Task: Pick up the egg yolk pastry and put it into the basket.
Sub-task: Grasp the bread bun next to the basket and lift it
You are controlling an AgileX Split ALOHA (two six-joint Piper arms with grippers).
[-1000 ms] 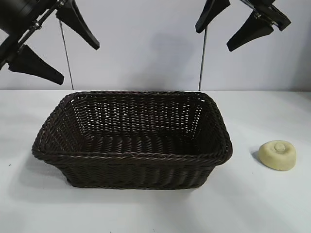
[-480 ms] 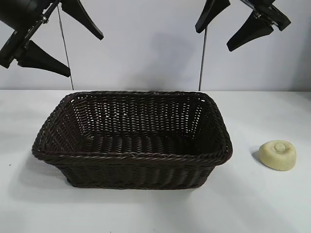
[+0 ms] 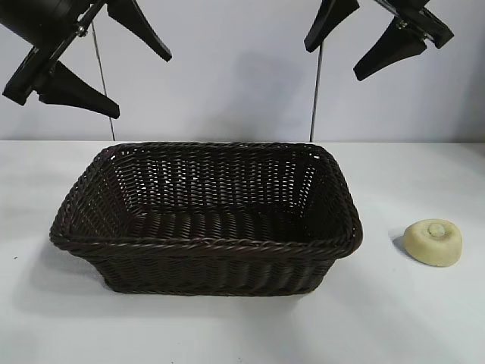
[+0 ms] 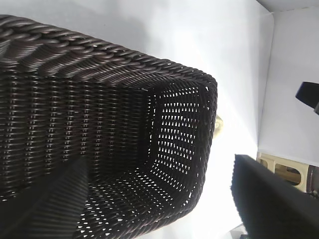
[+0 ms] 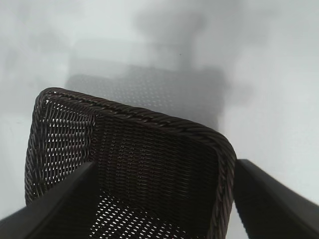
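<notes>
Pale yellow and puck-shaped, the egg yolk pastry [image 3: 433, 242] lies on the white table [image 3: 227, 334], well below the right gripper [image 3: 350, 50] and a little to the outer side of it, with no finger touching it. A small raised knob sits on its top. It rests just beside the basket [image 3: 204, 244], clear of the short end wall nearest it. The dark brown wicker basket stands low between the two grippers, under both sets of jaws. The right gripper hangs high over the basket's far right corner, jaws spread wide with nothing between them. The left gripper [image 3: 142, 81] hangs high above the basket's far left corner, its jaws likewise spread apart and holding nothing, tips angled down toward the basket.
</notes>
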